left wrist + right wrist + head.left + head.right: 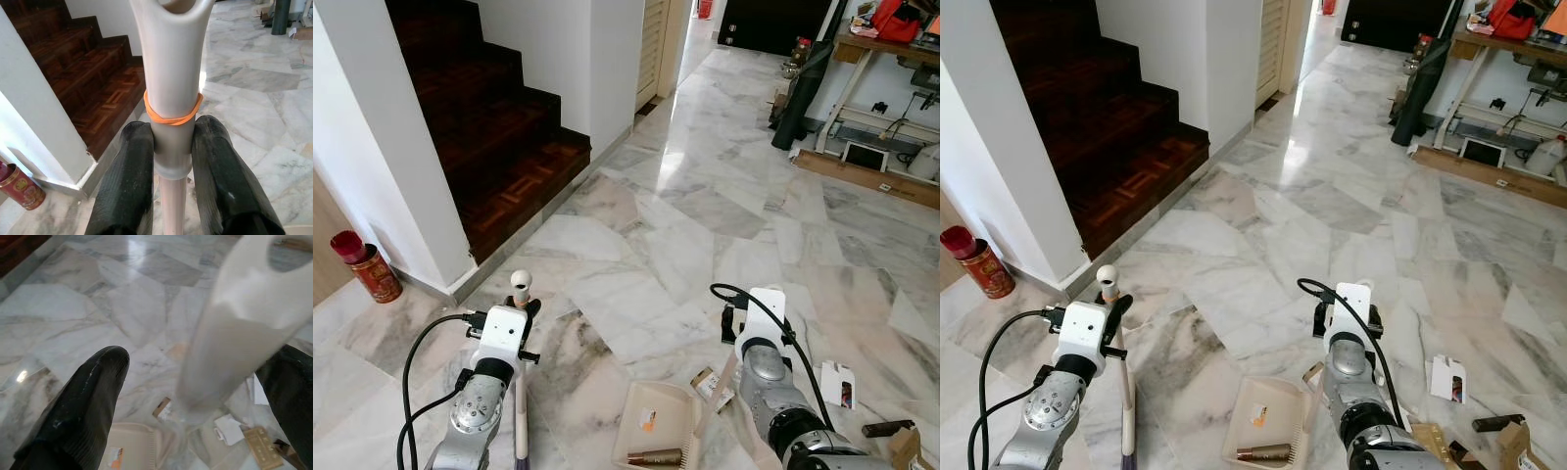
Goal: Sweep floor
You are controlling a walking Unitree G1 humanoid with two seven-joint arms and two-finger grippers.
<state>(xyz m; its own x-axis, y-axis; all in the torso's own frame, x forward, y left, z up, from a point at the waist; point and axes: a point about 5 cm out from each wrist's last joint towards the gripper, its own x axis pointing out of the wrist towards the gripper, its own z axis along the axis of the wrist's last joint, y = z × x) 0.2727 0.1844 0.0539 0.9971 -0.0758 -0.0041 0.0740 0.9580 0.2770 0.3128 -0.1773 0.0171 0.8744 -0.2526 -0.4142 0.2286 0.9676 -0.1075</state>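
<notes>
Two grippers at work on a marble floor (705, 196) beside a dark wooden staircase (489, 127).

The left gripper (171, 161) has its jaws clamped on an upright broom handle (520, 294), near the staircase. The right gripper (195, 396) has its open jaws around the pale dustpan handle (234, 333), not yet gripping it. The dustpan (656, 421) lies on the floor between the arms, with paper scraps (837, 384) further from the staircase.

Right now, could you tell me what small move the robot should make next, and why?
Probably close the right pincer on the dustpan handle. Paper scraps lie on the marble floor beside the pan, whose handle the right pincer straddles.
</notes>
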